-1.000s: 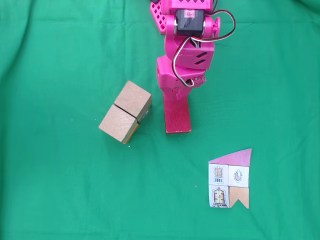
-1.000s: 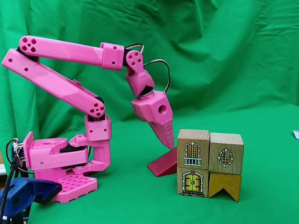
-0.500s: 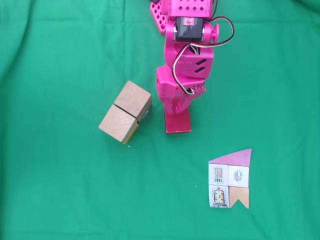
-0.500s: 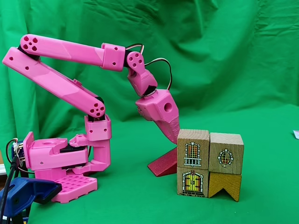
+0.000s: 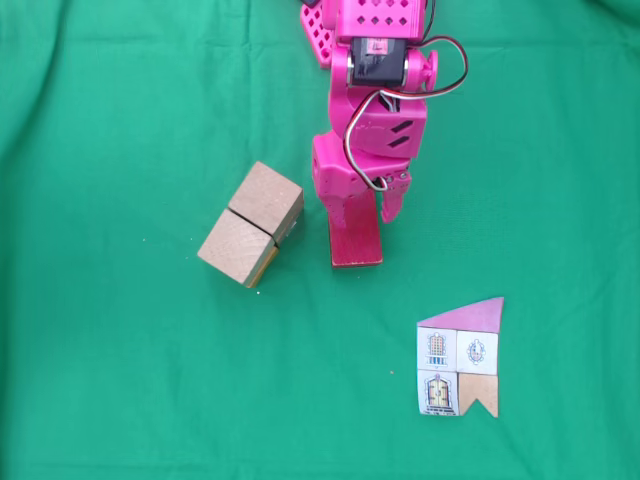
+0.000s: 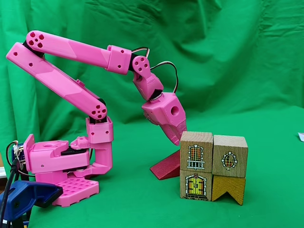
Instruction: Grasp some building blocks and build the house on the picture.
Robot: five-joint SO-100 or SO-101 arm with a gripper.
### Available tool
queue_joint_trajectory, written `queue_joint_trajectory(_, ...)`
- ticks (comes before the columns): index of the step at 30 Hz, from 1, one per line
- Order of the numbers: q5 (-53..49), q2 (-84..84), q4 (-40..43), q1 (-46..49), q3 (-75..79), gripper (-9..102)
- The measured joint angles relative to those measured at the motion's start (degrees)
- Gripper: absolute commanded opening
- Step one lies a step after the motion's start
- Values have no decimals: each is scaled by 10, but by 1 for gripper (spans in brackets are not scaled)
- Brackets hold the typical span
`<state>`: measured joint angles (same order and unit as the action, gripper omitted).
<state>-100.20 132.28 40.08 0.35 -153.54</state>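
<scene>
Two pale wooden cubes (image 5: 250,224) are sitting side by side on two lower blocks, touching, their row running diagonally from lower left to upper right in the top-down fixed view; in the side fixed view they are showing as the top of a stack with printed window and door faces (image 6: 213,166). Just right of them in the top-down view, the dark-red slab (image 5: 355,235) is lying with its long axis running toward and away from the arm's base; from the side its top is sloping, one end thicker (image 6: 166,167). The pincer (image 5: 365,205) is hanging over the slab's far end with its fingers spread. The picture (image 5: 460,358) is lying flat, well apart, lower right.
</scene>
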Motion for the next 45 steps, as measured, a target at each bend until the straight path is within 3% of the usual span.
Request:
queue_joint_trajectory(16, -1, -30, -75, 4, 1, 21)
queue_joint_trajectory(45, 1, 9, -76, 25, 1, 21)
